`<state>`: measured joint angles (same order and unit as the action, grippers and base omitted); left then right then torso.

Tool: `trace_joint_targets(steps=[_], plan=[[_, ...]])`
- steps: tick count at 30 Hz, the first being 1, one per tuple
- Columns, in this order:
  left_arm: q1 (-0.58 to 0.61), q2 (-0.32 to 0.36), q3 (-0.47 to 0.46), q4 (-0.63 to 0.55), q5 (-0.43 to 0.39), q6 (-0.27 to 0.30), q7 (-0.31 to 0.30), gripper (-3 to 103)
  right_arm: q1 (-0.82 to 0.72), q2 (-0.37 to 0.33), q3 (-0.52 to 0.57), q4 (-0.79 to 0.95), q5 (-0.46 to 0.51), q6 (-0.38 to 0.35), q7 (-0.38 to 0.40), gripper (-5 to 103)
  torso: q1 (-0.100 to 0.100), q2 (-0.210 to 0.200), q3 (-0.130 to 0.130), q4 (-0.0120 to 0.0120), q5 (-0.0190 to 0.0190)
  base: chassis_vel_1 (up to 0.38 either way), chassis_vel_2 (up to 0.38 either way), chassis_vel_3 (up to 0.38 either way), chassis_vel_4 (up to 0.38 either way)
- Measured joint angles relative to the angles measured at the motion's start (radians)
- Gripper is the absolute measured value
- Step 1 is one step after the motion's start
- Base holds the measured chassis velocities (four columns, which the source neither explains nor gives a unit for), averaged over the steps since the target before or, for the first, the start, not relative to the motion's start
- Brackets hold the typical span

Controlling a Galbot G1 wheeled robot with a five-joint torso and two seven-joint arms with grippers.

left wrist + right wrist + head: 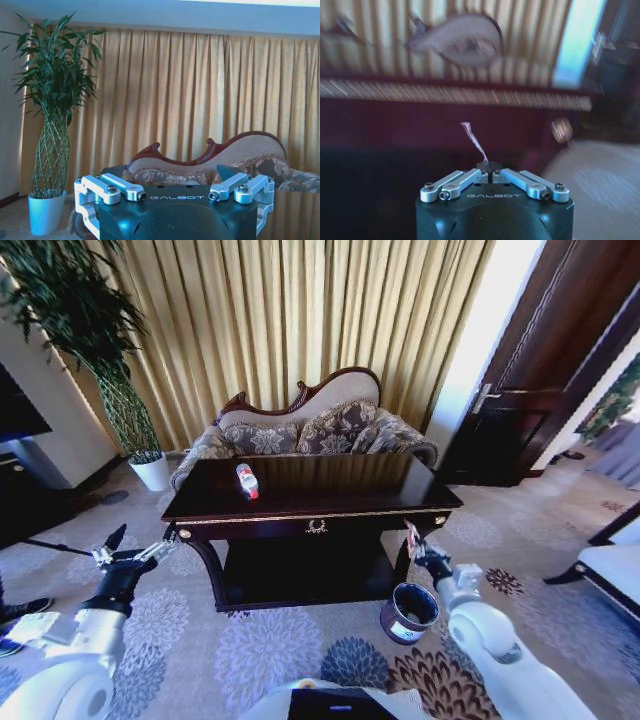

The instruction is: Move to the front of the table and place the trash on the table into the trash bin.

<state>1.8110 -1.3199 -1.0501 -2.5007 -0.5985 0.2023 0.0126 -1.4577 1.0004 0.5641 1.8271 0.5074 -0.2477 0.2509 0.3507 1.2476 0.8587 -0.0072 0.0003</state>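
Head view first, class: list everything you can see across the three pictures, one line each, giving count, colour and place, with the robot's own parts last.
table: one, glossy dark brown, centre of room before the robot
bottle: one, clear with red label, lying on the table's left part
wrapper: one, thin pale strip, pinched in the right hand
trash bin: one, dark with white label, on the carpet by the table's right front leg
sofa: one, patterned brown with dark wood frame, behind the table
plant: one, green in a white pot, left of the sofa
curtains: gold, along the back wall
door: one, dark brown, right of the curtains
left hand: one, open, low left of the table
right hand: one, shut on the wrapper, above the bin
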Motion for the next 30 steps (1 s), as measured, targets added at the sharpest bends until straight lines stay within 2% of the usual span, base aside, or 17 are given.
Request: trace_joint_targets(steps=[6,8,13,22,23,26,29,30], plan=[[0.010,-0.004,-0.005,0.000,0.001,-0.001,0.000,100,0.114,0.023,-0.049,-0.316,-0.076,0.058,-0.024,0,-0.001,0.001,-0.001,0.0001,-0.0004,0.000,0.000,0.000,0.000],[0.014,-0.006,-0.004,0.000,0.004,-0.002,0.000,100,0.157,0.036,-0.063,-0.438,-0.100,0.084,-0.033,0,-0.001,0.001,-0.001,-0.0005,-0.0002,0.000,0.000,0.000,0.000],[0.017,-0.013,0.024,0.001,0.034,-0.003,0.000,100,0.240,0.068,-0.082,-0.605,-0.131,0.125,-0.052,0,-0.001,0.001,0.000,-0.0006,-0.0003,0.000,0.000,0.000,0.000],[0.015,-0.018,0.066,0.001,0.075,-0.003,0.000,100,0.330,0.122,-0.107,-0.714,-0.166,0.142,-0.063,-1,-0.001,0.001,-0.001,-0.0002,-0.0005,0.000,0.000,0.000,0.000],[0.015,-0.018,0.068,0.001,0.077,-0.004,0.000,100,0.334,0.128,-0.107,-0.722,-0.175,0.142,-0.063,5,-0.001,0.001,0.000,-0.0002,-0.0005,0.000,0.000,0.000,0.000],[0.015,-0.018,0.068,0.001,0.078,-0.004,0.000,100,0.336,0.135,-0.106,-0.726,-0.182,0.142,-0.063,10,-0.001,0.001,0.000,-0.0003,-0.0005,0.000,0.000,0.000,0.000],[0.017,-0.019,0.067,0.001,0.078,-0.004,-0.001,100,0.328,0.139,-0.102,-0.723,-0.183,0.141,-0.063,27,-0.001,0.001,0.000,-0.0004,-0.0005,0.000,0.000,0.000,0.000],[0.017,-0.019,0.067,0.001,0.078,-0.004,-0.001,100,0.326,0.139,-0.101,-0.719,-0.183,0.141,-0.063,27,-0.001,0.001,0.000,-0.0004,-0.0005,0.000,0.000,0.000,0.000]])
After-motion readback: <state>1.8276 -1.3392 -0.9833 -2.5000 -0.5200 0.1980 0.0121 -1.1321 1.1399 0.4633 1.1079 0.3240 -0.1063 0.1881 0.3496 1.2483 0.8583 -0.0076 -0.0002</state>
